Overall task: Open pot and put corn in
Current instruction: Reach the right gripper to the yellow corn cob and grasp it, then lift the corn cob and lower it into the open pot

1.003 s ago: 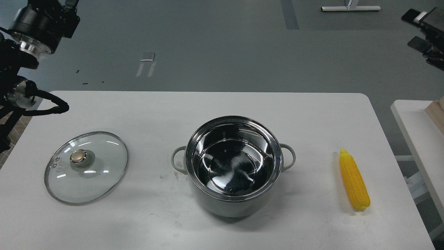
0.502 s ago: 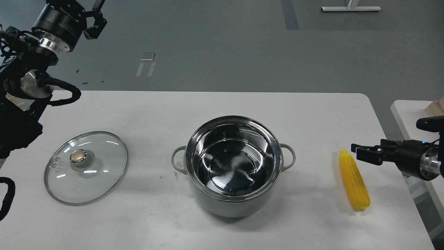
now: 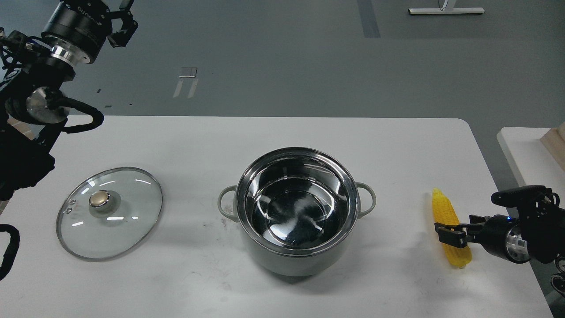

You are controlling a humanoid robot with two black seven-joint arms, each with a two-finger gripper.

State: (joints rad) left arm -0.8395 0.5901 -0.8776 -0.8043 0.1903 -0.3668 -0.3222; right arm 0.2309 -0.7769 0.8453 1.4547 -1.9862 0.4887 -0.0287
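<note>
The grey-green pot (image 3: 296, 212) stands open in the middle of the white table, and its shiny steel inside is empty. Its glass lid (image 3: 109, 213) with the brass knob lies flat on the table to the left. The yellow corn (image 3: 445, 211) lies on the table at the right, pointed end away from me. My right gripper (image 3: 461, 227) comes in low from the right, and its open fingers cross the corn's lower half. My left gripper (image 3: 123, 22) is raised at the top left, open and empty, far from the lid.
The table's right edge (image 3: 494, 176) runs just past the corn. A second white table (image 3: 525, 154) with a wooden block stands further right. My left arm's black links and cable hang over the table's left edge.
My right gripper has dropped down and toward me from high up on the right to the corn's lower half. My left arm has swung a little to the right.
</note>
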